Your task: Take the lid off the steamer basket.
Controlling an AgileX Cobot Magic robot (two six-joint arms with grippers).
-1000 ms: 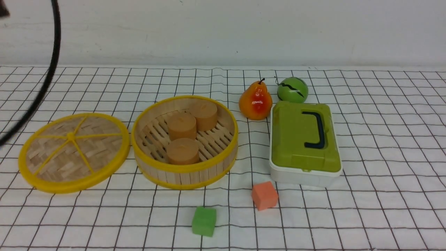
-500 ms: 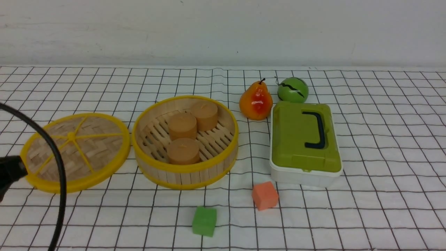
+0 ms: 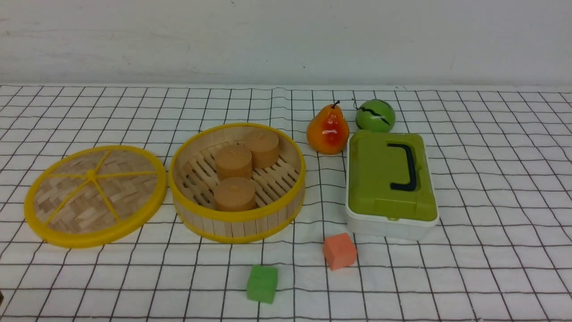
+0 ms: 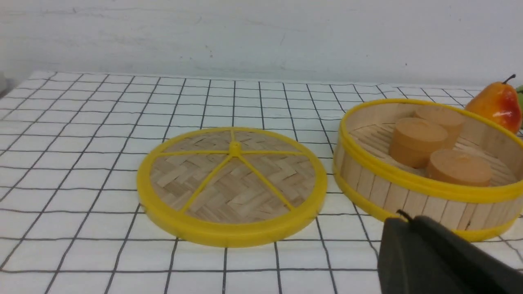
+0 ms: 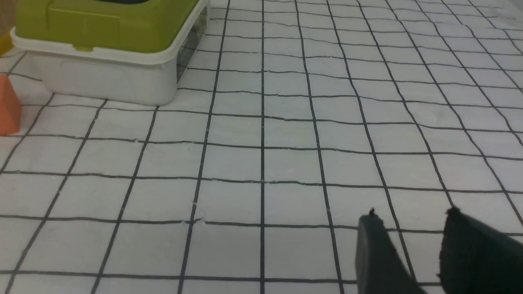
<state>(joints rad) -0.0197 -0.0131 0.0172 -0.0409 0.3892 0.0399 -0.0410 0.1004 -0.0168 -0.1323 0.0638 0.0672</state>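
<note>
Down and back toward me, my left arm has drawn out of the front view since a moment ago: the black cable that curved across the near part of the lid (image 3: 94,192) is gone from sight, and only a dark sliver shows at the seven o'clock edge. The lid and the steamer basket (image 3: 237,228) lie where they lay.

Through my left wrist camera I see my left gripper (image 4: 408,222) with its fingers together and nothing between them. My right gripper (image 5: 412,212) shows its fingers apart, with bare white cloth (image 5: 261,163) and black grid lines visible in the gap.

Taking the basket as the middle of my clock, with twelve pointing away from me, the lid is at nine, off the basket and flat on the cloth just beside it, spokes and hub upward. The basket stands upright and uncovered. Inside I count three brown rounds: one near one o'clock (image 3: 261,150), one close to the middle (image 3: 233,163), one toward six (image 3: 234,194).

The pear (image 3: 328,129) sits at two o'clock, and the green ball (image 3: 375,116) farther out that way. The white box with its green lid (image 3: 389,174) is at three, black handle on top. The orange block (image 3: 339,251) lies at four, the green block (image 3: 262,284) between five and six.
</note>
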